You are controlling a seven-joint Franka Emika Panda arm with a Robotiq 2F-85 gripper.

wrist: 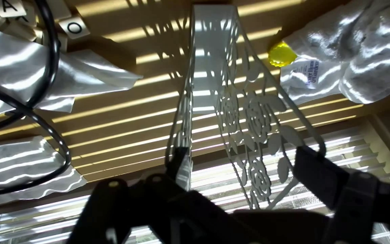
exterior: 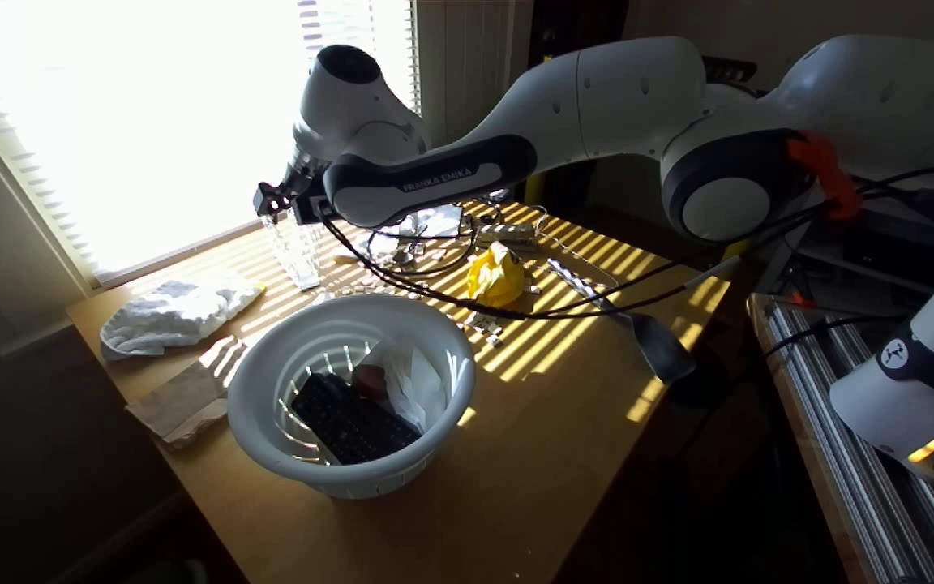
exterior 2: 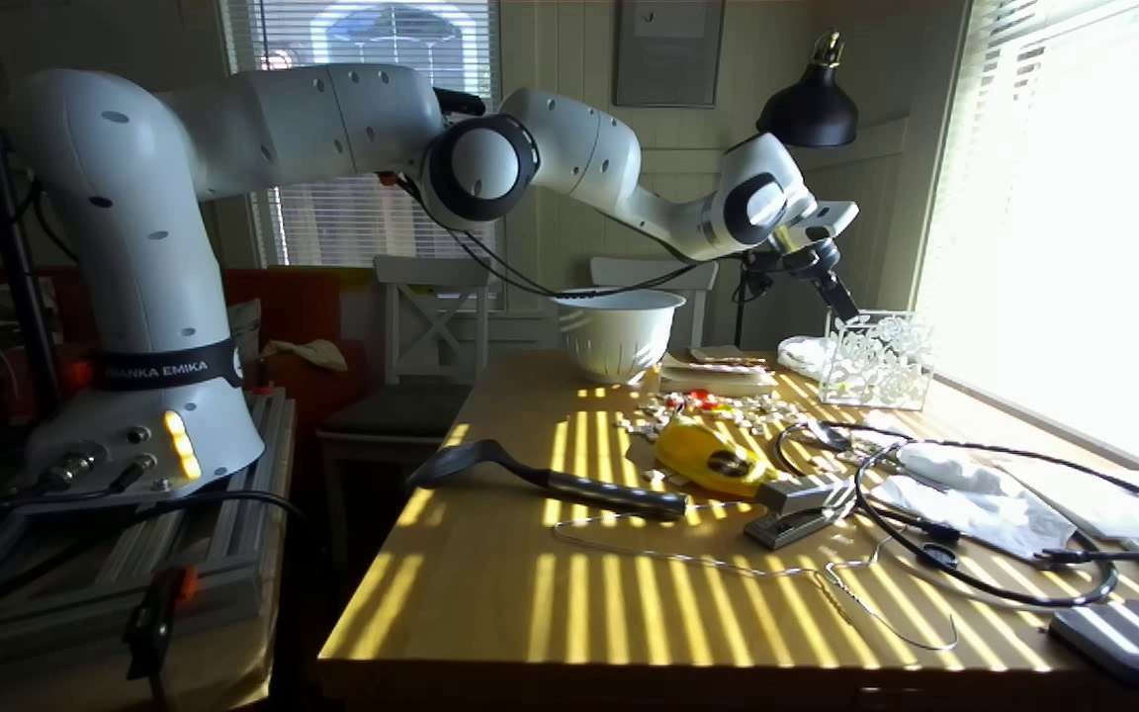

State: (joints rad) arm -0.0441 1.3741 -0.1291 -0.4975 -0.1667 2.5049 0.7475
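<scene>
Gripper (wrist: 244, 157) stands spread at the top of the lacy rack (exterior 2: 876, 361), contact unclear. Sideways drift could hook and topple it.

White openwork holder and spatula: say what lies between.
A yellow bag, small tiles and part of a black cable lie between the holder and spatula, seen in an exterior view.
</scene>
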